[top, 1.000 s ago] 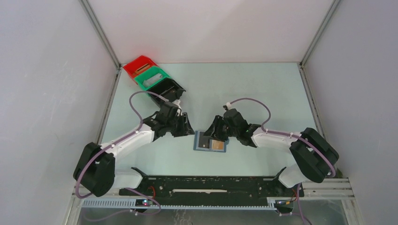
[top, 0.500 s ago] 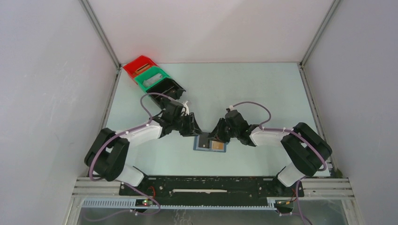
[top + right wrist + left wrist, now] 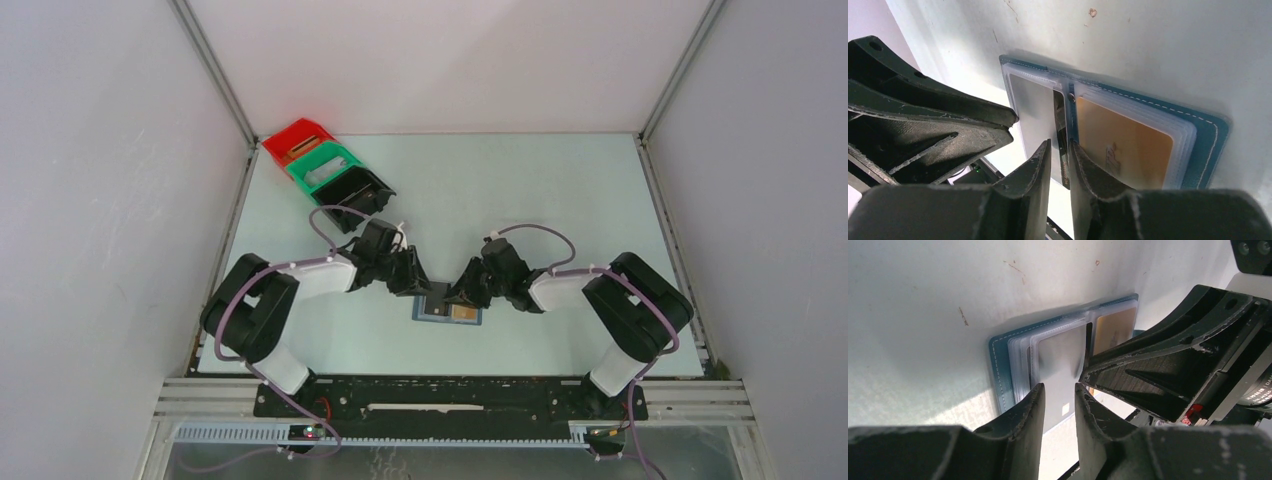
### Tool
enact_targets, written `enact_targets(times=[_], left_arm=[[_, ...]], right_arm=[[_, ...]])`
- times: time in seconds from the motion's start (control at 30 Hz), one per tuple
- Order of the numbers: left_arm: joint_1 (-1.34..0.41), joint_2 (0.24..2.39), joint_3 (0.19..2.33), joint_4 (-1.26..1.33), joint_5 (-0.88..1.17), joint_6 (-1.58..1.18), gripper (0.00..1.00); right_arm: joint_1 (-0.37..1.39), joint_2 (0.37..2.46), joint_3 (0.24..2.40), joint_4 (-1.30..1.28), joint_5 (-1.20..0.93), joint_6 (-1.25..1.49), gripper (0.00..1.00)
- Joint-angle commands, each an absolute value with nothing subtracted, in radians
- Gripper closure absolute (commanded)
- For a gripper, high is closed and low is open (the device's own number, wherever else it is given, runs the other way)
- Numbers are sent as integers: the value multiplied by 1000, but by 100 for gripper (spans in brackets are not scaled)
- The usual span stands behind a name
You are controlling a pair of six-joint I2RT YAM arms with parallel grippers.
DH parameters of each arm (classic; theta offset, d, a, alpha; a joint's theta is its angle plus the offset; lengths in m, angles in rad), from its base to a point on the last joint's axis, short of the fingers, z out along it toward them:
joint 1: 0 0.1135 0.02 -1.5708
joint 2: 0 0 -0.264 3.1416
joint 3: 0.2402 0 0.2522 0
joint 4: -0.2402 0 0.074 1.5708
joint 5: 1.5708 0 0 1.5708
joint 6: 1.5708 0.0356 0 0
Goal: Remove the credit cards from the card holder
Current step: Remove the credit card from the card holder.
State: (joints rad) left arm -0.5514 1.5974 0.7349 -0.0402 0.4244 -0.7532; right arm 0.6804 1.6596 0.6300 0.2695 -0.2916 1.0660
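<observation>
The blue-teal card holder [image 3: 424, 308] lies open on the table between both arms, its stitched edge [image 3: 997, 365] showing. A silvery grey card [image 3: 1058, 352] sits in the clear sleeves of one half, a tan card [image 3: 1120, 145] in the other. A dark card [image 3: 1061, 135] stands on edge at the spine. My left gripper [image 3: 1059, 396] hovers low over the grey card, open with a narrow gap and nothing in it. My right gripper [image 3: 1059, 152] straddles the dark card's edge, with a sliver of light still showing on one side.
Red [image 3: 295, 140], green [image 3: 325, 165] and black [image 3: 357, 190] bins stand in a row at the back left. The two grippers [image 3: 418, 287] [image 3: 462, 296] nearly meet over the holder. White walls enclose the table on three sides.
Both arms have swung inward and down onto the open holder. Both pairs of jaws have narrowed, the right pair closing in around the dark card's edge.
</observation>
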Motion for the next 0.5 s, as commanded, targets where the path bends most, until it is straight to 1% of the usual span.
enact_targets(times=[0.0, 0.03, 0.17, 0.3, 0.47], left_arm=[[-552, 1644, 731, -18, 421, -758, 66], [-552, 1650, 731, -17, 422, -756, 67], [-551, 1670, 731, -18, 415, -757, 67], [-545, 1687, 729, -18, 410, -767, 67], [-543, 1697, 726, -16, 418, -760, 67]], right_arm=[[672, 1670, 615, 331, -301, 1088, 74], [673, 1673, 615, 333, -303, 1090, 76], [665, 1670, 596, 360, -308, 1106, 89], [652, 1648, 566, 375, -310, 1112, 100], [642, 1609, 527, 383, -306, 1109, 100]])
